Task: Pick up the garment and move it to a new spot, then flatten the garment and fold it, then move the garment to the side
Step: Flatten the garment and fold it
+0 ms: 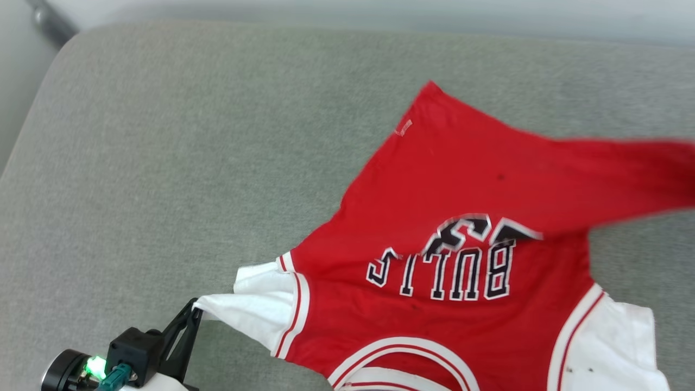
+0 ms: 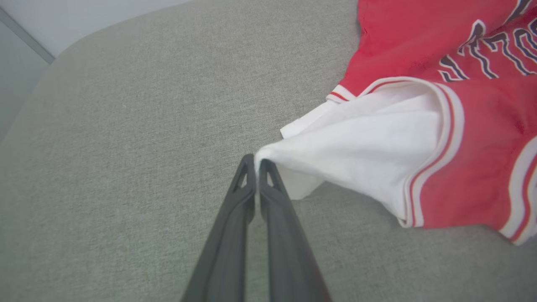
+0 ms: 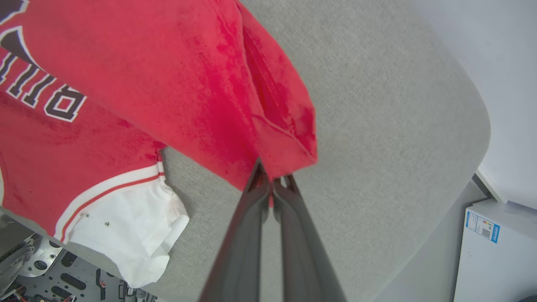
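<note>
Finding: the garment (image 1: 461, 179) is lying lettering-side up on the right half of the grey padded bench (image 1: 163, 163), collar at the near edge, hem toward the far side.

Left gripper (image 2: 256, 161): the fingers are pressing together and pinching the edge of the near-left white sleeve (image 2: 369, 147), which is being drawn out to a point toward the left.

Right gripper (image 3: 270, 180): the fingers are pressing together on a bunched red edge (image 3: 289, 138), apparently a hem corner. In the head view this part is stretching off to the right and is blurred, so its exact lie is uncertain.

Assessment: the work is sitting in the flattening stage. The body is partly spreading out, but the cloth is rucking over the number and the red panel on the right is lifting clear of the bench. The right sleeve (image 3: 126, 235) is drooping at the near edge. No fold is showing, and the move to the side is outstanding.
</note>
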Robot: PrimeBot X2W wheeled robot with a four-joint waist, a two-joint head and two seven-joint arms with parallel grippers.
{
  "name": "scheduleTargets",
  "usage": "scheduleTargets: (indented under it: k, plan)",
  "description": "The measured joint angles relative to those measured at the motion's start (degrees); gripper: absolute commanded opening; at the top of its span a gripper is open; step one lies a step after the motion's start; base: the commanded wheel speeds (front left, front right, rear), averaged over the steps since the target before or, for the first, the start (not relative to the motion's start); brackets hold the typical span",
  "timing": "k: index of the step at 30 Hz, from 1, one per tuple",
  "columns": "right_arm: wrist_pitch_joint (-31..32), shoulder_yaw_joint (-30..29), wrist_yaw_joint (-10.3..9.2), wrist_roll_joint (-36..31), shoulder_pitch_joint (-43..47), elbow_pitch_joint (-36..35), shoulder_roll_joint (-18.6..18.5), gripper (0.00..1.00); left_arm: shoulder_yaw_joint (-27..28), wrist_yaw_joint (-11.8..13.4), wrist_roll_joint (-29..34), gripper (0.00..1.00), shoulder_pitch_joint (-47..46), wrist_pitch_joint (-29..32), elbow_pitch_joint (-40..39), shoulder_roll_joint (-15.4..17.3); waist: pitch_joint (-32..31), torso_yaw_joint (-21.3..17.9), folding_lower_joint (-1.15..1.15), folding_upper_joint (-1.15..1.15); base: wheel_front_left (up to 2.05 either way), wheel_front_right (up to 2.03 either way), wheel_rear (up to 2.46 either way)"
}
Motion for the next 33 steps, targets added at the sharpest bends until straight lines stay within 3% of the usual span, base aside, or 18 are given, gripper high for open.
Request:
scheduleTargets:
  k: [5,9,17,22,23,24,25,33]
  plan:
    - [-5.55,1.90,0.01,4.35,13.18,-3.57,-7.14,0.00,0.33,0.35,-1.13,0.00,1.79,-0.01,-0.41,0.75,-3.12,-2.52,0.00,0.00,0.00,0.00,0.00]
    - [-11.79,3.15,0.01,7.43,24.74,-3.66,-9.89,0.00,0.47,0.55,-1.47,0.00,3.11,-0.01,-0.67,1.23,-4.77,-4.08,0.00,0.00,0.00,0.00,0.00]
    - [-21.20,4.52,0.01,9.17,41.62,0.44,-8.01,0.00,0.79,0.49,-1.70,0.00,4.17,-0.02,-1.21,1.63,-5.48,-5.43,0.00,0.00,0.00,0.00,0.00]
    - [-23.01,2.78,0.00,7.65,44.67,2.12,-5.61,0.00,0.80,0.36,-1.71,0.00,4.43,-0.02,-0.82,1.43,-5.66,-5.92,0.00,0.00,0.00,0.00,0.00]
    - [-23.03,2.03,0.00,7.21,44.57,2.08,-5.52,0.15,0.78,0.34,-1.71,0.00,4.49,-0.02,-0.73,1.37,-5.74,-5.98,0.00,0.00,0.00,0.00,0.00]
    - [-22.96,1.20,0.00,6.87,44.42,2.00,-5.55,0.71,0.77,0.31,-1.71,0.00,4.52,-0.02,-0.67,1.32,-5.83,-6.01,0.00,0.00,0.00,0.00,0.00]
    - [-22.74,0.24,0.01,6.48,44.10,1.74,-5.65,1.00,0.77,0.30,-1.71,0.00,4.52,-0.02,-0.64,1.21,-5.95,-6.02,0.00,0.00,0.00,0.00,0.00]
    - [-18.83,-10.55,0.01,6.13,34.61,-3.68,-8.38,1.00,0.30,-0.11,-1.44,0.00,4.24,-0.02,-0.53,0.10,-5.89,-4.98,0.00,0.00,0.00,0.00,0.00]
